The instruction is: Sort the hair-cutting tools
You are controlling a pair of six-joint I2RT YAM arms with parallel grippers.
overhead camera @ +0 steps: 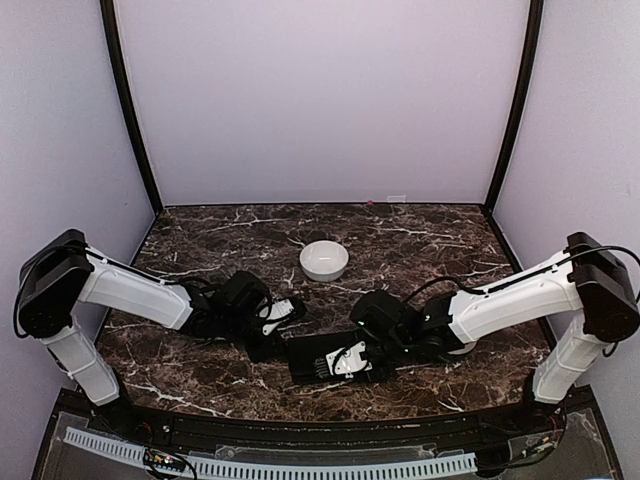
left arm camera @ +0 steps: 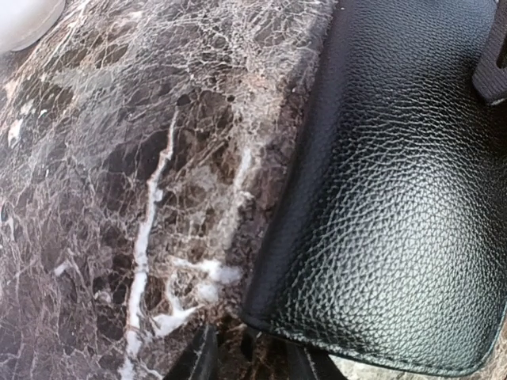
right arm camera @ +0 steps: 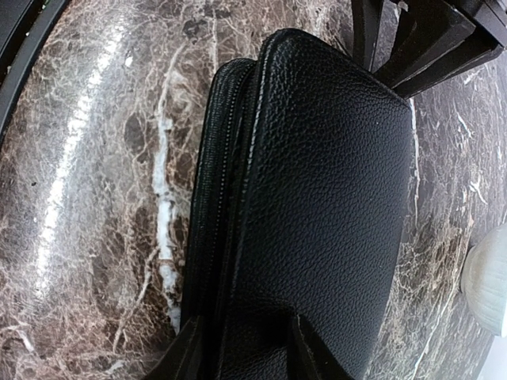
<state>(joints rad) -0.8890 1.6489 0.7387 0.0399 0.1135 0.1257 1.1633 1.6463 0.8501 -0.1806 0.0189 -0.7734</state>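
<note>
While the case [overhead camera: 310,356] lies lengthwise between them, your right hand [right arm camera: 245,348] is part open around one end; left hand [left arm camera: 253,360]: grip unclear.

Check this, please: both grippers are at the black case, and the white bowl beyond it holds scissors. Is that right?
Not quite: the top view shows the white bowl beyond it empty. Both the left gripper and the right gripper are at the black case, as you said.

On the table [overhead camera: 420,240], the case [overhead camera: 305,352] lies with my left gripper [overhead camera: 282,343] at its left end and my right gripper [overhead camera: 335,362] at its right; the bowl [overhead camera: 324,260] sits behind, apart.
</note>
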